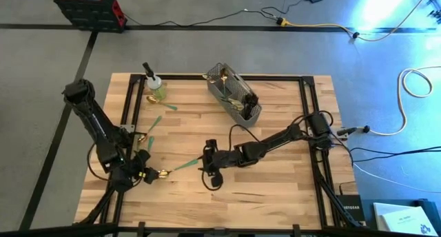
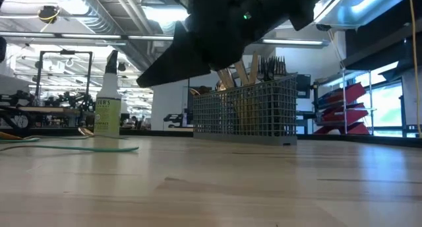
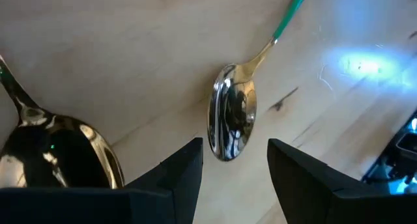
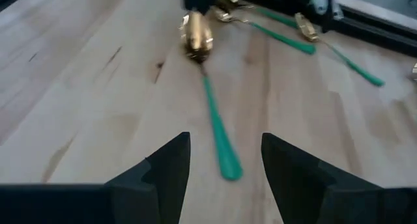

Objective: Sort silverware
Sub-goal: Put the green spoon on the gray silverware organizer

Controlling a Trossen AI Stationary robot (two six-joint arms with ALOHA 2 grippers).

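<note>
1. Partly done: several pieces stand in the caddy (image 1: 234, 96) at far centre; green-handled spoons (image 1: 160, 120) lie loose at the left.
2. Left gripper (image 3: 234, 165), fingers apart, empty, hovers over a gold spoon (image 3: 231, 116) near-left.
3. Right gripper (image 4: 225, 162), fingers apart, empty, faces that spoon's handle.
4. Caddy contents cannot be counted.

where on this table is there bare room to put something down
Bare wood lies along the near edge of the table and right of the wire caddy. It is crowded at the left: green-handled spoons, spray bottle, and left hand facing right hand.
</note>
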